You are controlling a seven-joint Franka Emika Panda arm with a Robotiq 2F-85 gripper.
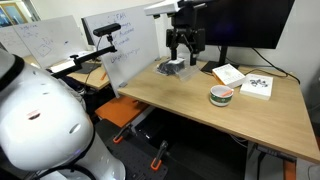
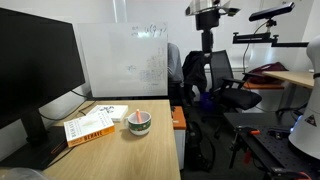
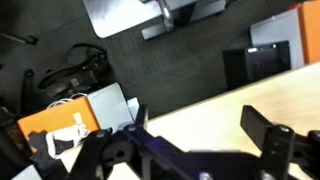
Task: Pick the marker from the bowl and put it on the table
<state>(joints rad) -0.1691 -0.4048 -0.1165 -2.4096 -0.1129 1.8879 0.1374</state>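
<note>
The bowl (image 1: 221, 95) stands on the tan table (image 1: 190, 120), near the white books; it also shows in an exterior view (image 2: 138, 124). A small red-orange marker (image 2: 138, 118) is in the bowl, plainly visible. My gripper (image 1: 183, 55) hangs high above the table's edge, well apart from the bowl, and is open and empty. In the wrist view the gripper (image 3: 200, 135) has its fingers spread over the table (image 3: 220, 105) edge. The bowl and marker are out of the wrist view.
Two white books (image 1: 257, 86) (image 1: 228, 74) lie beside the bowl. A dark monitor (image 1: 245, 25) stands at the back. A whiteboard (image 1: 135, 50) stands at the table's end. A grey object (image 1: 172, 68) lies on the table. Office chairs (image 2: 225, 85) stand beyond the table.
</note>
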